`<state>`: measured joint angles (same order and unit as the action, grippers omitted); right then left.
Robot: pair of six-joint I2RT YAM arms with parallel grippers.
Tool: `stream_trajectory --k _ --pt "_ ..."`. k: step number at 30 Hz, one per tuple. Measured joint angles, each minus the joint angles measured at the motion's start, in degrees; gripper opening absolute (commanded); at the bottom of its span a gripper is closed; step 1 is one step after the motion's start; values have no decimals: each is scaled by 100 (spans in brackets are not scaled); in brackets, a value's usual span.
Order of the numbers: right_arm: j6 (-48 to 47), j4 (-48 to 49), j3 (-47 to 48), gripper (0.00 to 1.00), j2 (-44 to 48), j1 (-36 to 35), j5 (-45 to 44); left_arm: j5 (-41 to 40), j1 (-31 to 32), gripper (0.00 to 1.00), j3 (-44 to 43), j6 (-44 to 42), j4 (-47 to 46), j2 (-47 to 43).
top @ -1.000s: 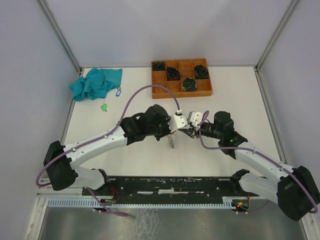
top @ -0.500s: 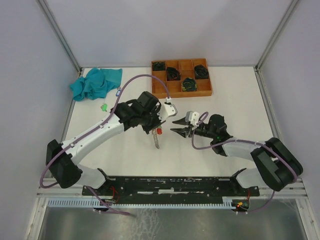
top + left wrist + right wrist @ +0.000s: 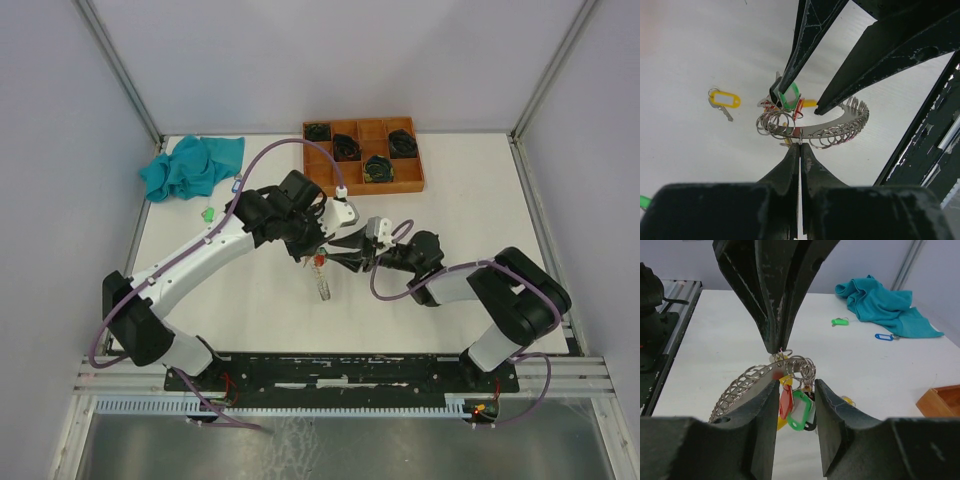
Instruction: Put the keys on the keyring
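Observation:
My left gripper (image 3: 322,254) is shut on the edge of the keyring (image 3: 815,131), a curved metal band strung with many small split rings, and holds it above the table. Red (image 3: 785,401), green (image 3: 801,412) and yellow tagged keys hang from it. My right gripper (image 3: 796,385) is open, its fingers (image 3: 805,45) on either side of the hanging tags, touching nothing that I can see. A yellow-tagged key (image 3: 725,100) lies loose on the table below. A green-tagged key (image 3: 209,213) and a blue-tagged key (image 3: 237,184) lie near the cloth.
A crumpled teal cloth (image 3: 195,165) lies at the back left. An orange compartment tray (image 3: 362,155) with black coiled bundles stands at the back centre. Both arms meet over the middle of the white table.
My left gripper carried the keyring to the left and a little back. My right gripper followed it leftward and now straddles the hanging tags.

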<state>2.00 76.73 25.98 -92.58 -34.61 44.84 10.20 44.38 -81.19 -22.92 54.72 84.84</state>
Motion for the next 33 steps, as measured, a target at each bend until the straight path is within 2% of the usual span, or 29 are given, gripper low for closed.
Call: stream_trajectory --k 10,19,27,31,33 --pt "229 216 323 40 -57 -149 192 101 0 3 -31 -133 90 0" --pt "385 221 492 32 -282 -247 452 245 4 3 -31 -232 87 0" --pt "459 240 549 15 -407 -254 586 308 -2 3 -31 -369 90 -13" --pt "487 245 570 2 -424 -251 664 337 -4 3 -28 -446 94 -24" --pt "527 240 573 1 -426 -251 673 348 -4 9 -28 -479 105 -26"
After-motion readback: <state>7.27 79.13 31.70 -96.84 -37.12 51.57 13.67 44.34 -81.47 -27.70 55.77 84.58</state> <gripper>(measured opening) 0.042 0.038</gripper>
